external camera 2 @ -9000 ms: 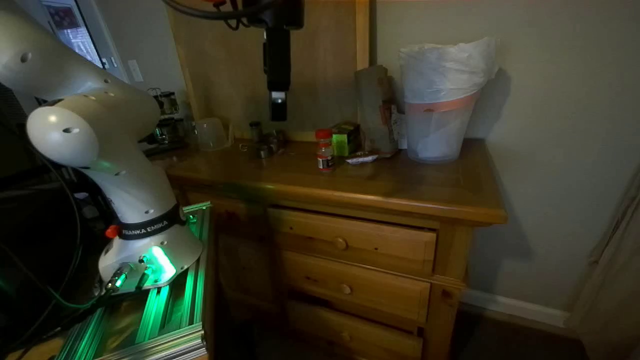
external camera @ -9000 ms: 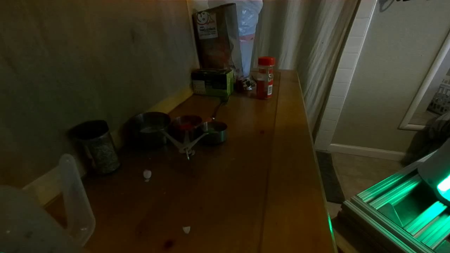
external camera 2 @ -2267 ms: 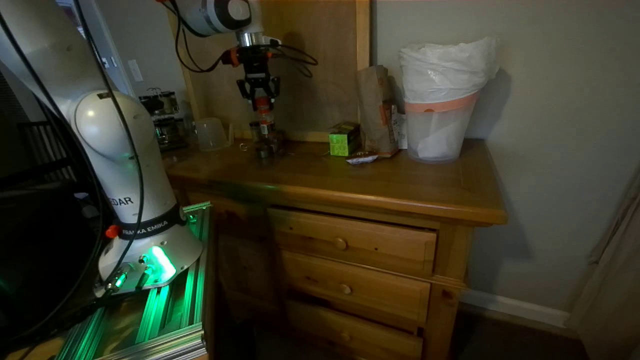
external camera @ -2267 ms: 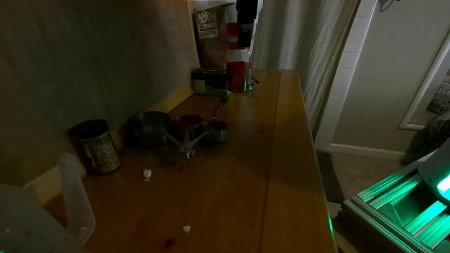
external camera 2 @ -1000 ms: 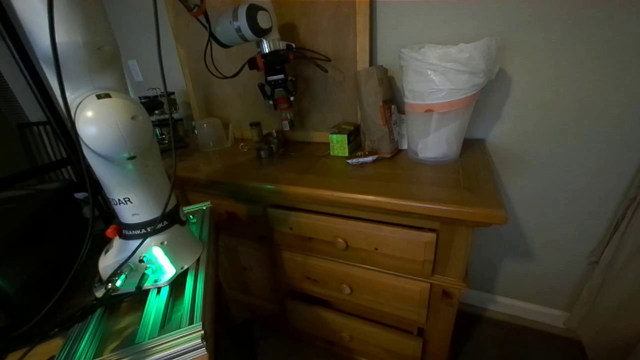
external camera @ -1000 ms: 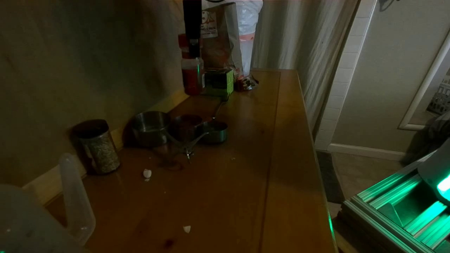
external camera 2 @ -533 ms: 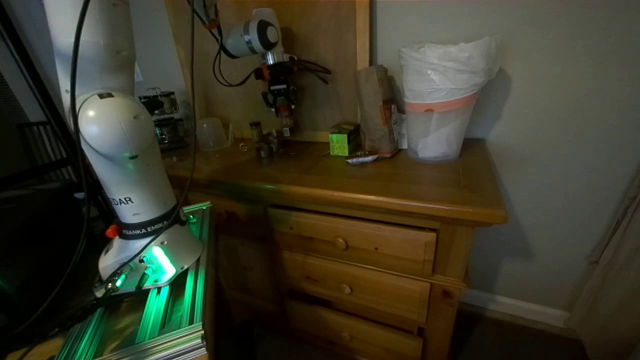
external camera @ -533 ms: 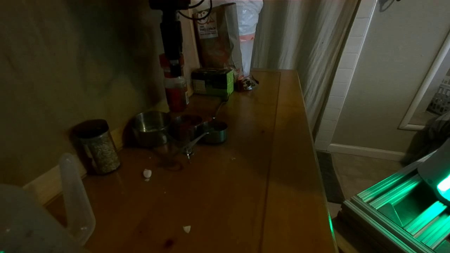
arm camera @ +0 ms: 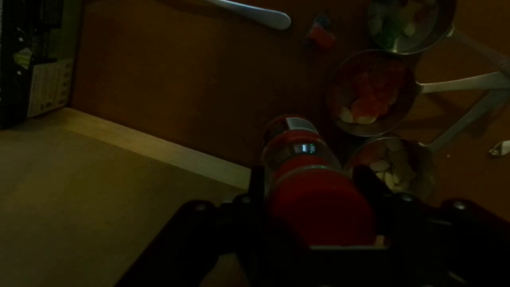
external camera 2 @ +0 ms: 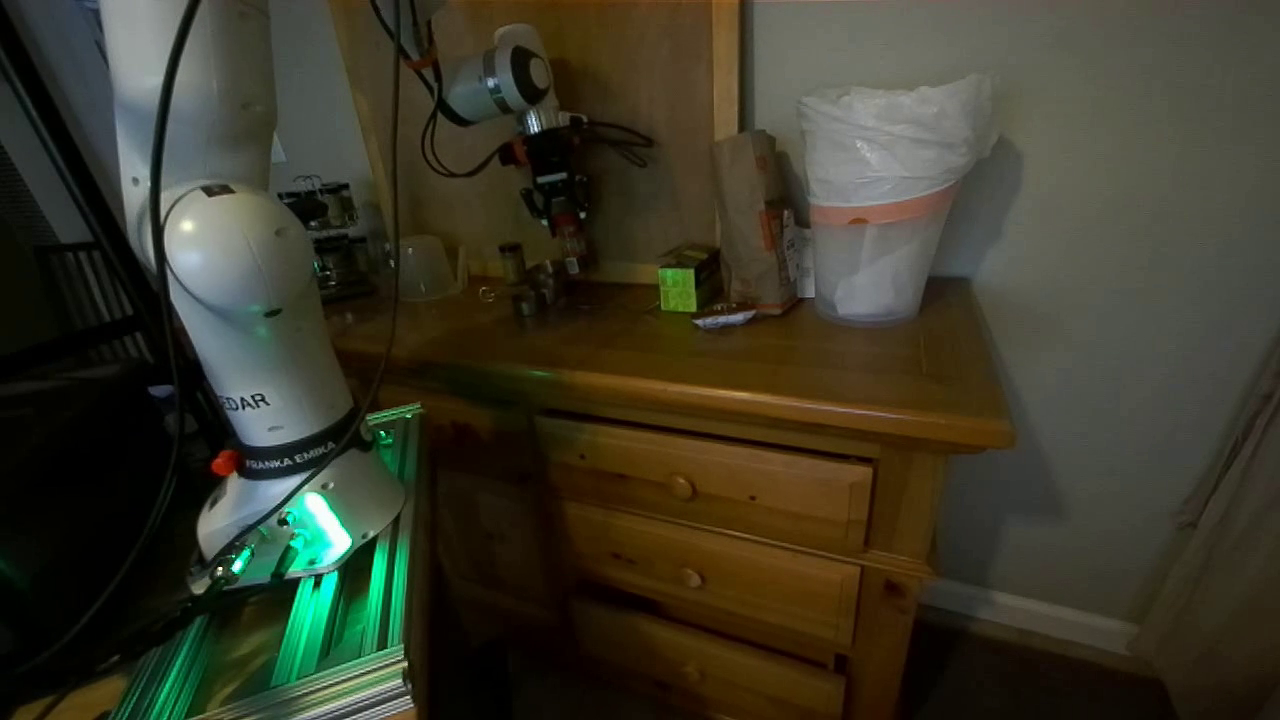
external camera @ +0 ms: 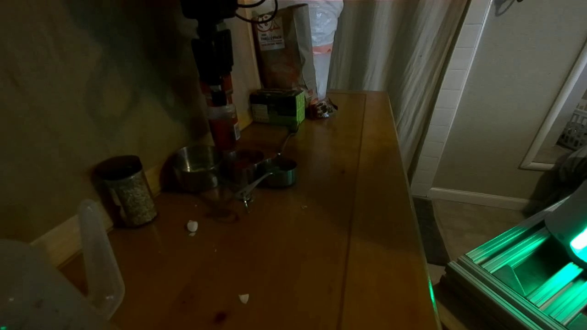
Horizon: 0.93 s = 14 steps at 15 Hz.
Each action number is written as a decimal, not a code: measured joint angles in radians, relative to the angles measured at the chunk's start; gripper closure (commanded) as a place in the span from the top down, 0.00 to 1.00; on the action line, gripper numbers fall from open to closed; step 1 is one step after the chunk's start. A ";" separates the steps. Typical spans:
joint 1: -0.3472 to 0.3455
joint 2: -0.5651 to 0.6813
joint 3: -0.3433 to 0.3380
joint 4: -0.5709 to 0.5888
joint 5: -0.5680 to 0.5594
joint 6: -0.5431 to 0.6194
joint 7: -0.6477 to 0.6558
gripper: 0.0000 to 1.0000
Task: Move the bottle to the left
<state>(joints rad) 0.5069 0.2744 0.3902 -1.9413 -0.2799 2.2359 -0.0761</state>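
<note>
Fingers (arm camera: 371, 188) pinch the upper part of the red-capped bottle (arm camera: 306, 172), which hangs below them, slightly tilted, seemingly clear of the dresser top (external camera 2: 770, 365); measuring cups (external camera: 196, 178) lie lower, near its base. Grasp and lift appear complete; setting-down and release remain.

Bottle cap (arm camera: 320, 203) is red, box (external camera: 276, 107) blk/grn.

"FRANKA EMIKA" on black band (external camera 2: 300, 460), "EDAR" on white arm (external camera 2: 265, 350), "THE … PACK", middle blurred, on paper bag (external camera: 286, 59)
</note>
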 measured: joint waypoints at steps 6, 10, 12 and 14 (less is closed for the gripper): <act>-0.009 -0.002 -0.002 0.000 0.011 0.010 0.036 0.32; -0.009 -0.001 -0.008 0.000 0.011 0.002 0.069 0.32; -0.009 0.000 -0.013 0.000 0.011 -0.008 0.098 0.32; -0.009 0.003 -0.014 -0.001 0.011 -0.012 0.127 0.32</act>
<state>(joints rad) 0.4983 0.2771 0.3759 -1.9419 -0.2690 2.2238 0.0514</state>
